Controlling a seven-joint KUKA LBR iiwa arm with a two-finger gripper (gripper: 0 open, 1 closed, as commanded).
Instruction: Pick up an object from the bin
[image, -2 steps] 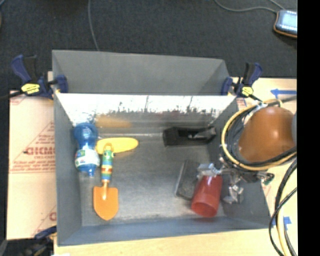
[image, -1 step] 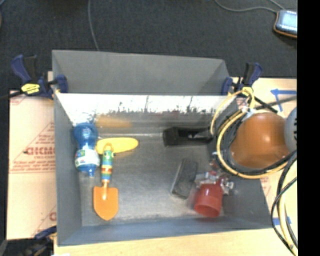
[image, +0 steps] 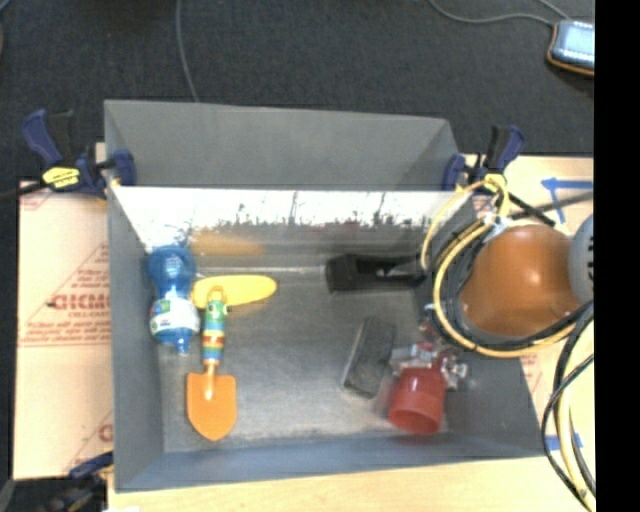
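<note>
My gripper (image: 431, 358) is low in the bin's front right part, under the arm's orange dome. Directly against its tip sits a red cup (image: 415, 405), its wider end toward the bin's front wall. Whether the cup is gripped cannot be seen. A grey rectangular block (image: 365, 358) lies tilted just left of the gripper. A black boxy thing (image: 362, 271) lies by the back wall, left of the arm.
On the left side stand a blue bottle (image: 171, 298), a yellow banana-shaped toy (image: 238, 291) and an orange toy shovel (image: 212, 382) with a striped handle. The arm and its cables cover the bin's right side.
</note>
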